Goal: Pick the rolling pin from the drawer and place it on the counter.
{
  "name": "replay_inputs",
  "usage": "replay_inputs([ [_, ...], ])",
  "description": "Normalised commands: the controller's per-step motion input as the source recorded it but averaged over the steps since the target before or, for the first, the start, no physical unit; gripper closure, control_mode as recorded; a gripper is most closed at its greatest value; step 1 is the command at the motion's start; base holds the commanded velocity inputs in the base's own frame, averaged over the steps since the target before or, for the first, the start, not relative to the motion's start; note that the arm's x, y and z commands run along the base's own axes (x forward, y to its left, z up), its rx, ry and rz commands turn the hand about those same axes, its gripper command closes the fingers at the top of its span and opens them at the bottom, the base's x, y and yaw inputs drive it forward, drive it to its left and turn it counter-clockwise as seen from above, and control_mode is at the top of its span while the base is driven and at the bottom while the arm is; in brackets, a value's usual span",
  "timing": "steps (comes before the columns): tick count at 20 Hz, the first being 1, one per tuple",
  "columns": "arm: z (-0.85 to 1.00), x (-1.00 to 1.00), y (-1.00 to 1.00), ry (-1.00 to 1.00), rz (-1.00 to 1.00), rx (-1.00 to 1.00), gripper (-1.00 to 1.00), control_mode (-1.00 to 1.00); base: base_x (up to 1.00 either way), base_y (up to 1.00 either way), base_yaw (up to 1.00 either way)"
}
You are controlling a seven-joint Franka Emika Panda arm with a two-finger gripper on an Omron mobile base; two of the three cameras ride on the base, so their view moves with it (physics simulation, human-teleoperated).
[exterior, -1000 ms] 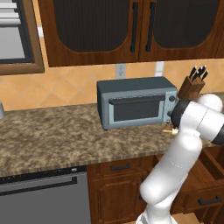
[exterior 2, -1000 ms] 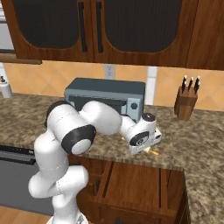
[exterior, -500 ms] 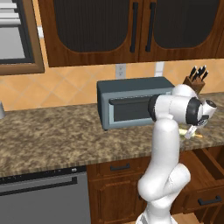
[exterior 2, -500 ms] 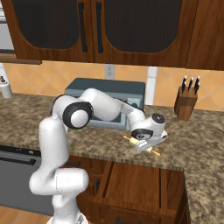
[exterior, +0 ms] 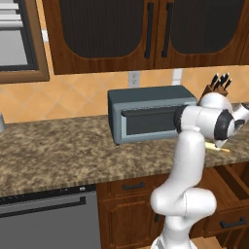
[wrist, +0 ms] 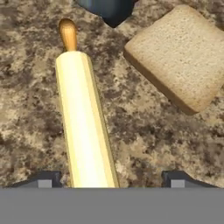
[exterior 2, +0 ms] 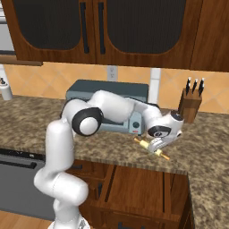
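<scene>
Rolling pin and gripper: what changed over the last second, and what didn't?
The arm swung right and slightly up from the counter. The gripper, shut on the rolling pin before, has opened, and the pin now lies on the granite between the fingertips, beside the bread slice. Toaster oven and knife block stayed put.

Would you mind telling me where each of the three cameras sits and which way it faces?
Left base view: behind the arm's left, facing the counter and toaster oven; the arm rises lower right.
Right base view: behind the arm's right, facing the same counter; the arm rises lower left, gripper over the rolling pin.
Hand view: on the hand, looking down at the rolling pin and bread slice; fingertips at the bottom.
Both base views share the toaster oven and knife block.
</scene>
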Motion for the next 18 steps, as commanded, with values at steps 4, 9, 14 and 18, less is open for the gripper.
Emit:
replay_inputs([
  [4, 0.60, -0.04, 0.35, 0.00, 0.00, -0.29, -1.00, -1.00, 0.00, 0.00, 0.00],
  [9, 0.67, -0.53, 0.67, -0.05, -0.08, -0.29, -1.00, -1.00, 0.00, 0.00, 0.00],
  [14, 0.83, -0.66, 0.67, -0.10, -0.14, -0.21, -1.00, -1.00, 0.00, 0.00, 0.00],
  [18, 1.00, -0.51, 0.59, -0.02, -0.07, -0.10, -1.00, -1.00, 0.00, 0.00, 0.00],
])
